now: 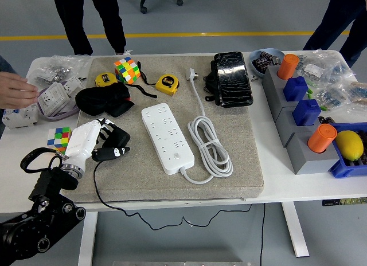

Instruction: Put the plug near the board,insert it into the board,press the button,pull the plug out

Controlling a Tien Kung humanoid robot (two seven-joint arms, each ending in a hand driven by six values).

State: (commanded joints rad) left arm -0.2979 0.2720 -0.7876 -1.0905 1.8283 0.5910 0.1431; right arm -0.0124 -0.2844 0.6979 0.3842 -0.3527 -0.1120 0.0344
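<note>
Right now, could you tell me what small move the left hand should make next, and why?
Probably carry the black plug rightward to the white power strip. The left hand is closed on it, but the plug sits apart from the strip's sockets, with its cable trailing off the mat's near edge.

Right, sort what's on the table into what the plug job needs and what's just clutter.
Needed:
black plug, gripped by the left hand
white power strip
its button

Clutter:
two cube puzzles
tape measure
black pouch
black case
lemon
person's hand at the wall sockets
</note>
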